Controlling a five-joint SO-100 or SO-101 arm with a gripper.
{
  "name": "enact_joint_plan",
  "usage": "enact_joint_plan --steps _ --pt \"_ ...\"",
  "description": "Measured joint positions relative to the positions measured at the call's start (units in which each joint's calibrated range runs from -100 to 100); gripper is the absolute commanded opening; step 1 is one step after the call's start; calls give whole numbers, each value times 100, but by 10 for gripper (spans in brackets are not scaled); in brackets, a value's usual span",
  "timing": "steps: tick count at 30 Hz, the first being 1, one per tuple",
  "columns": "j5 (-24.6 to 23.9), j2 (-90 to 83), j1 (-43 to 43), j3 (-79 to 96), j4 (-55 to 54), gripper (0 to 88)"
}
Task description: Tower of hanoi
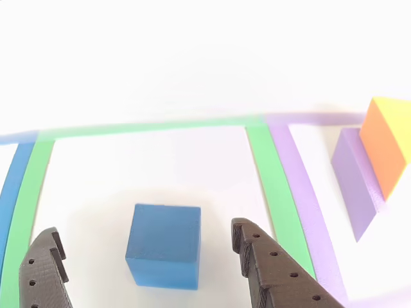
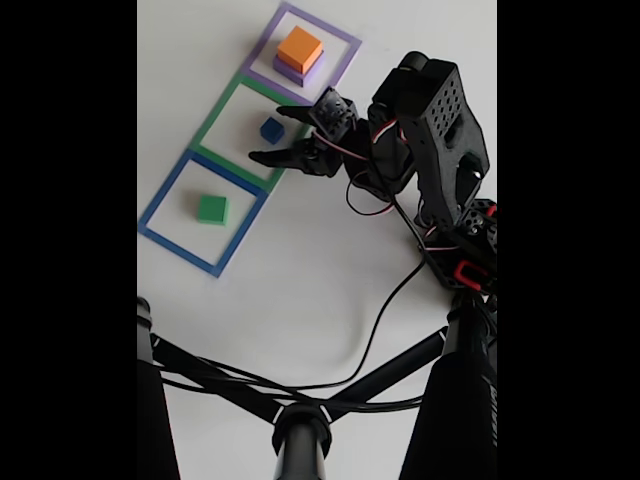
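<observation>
A blue cube (image 1: 164, 244) (image 2: 272, 129) sits inside the green square outline (image 2: 222, 107). My gripper (image 1: 149, 242) (image 2: 273, 137) is open, its two dark fingers standing either side of the cube without touching it. An orange cube (image 1: 388, 144) (image 2: 300, 47) rests on top of a purple cube (image 1: 353, 176) (image 2: 289, 72) inside the purple square outline (image 2: 340, 60). A green cube (image 2: 211, 209) lies alone inside the blue square outline (image 2: 165, 190).
The three taped squares run in a row on a white table (image 2: 300, 280). The arm's black body (image 2: 430, 120) and its cable (image 2: 390, 290) lie to the right in the fixed view. A black stand (image 2: 300, 430) crosses the bottom.
</observation>
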Motion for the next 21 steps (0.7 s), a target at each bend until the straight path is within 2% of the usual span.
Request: enact_joint_plan --steps 21 --pt "0 34 -115 174 0 167"
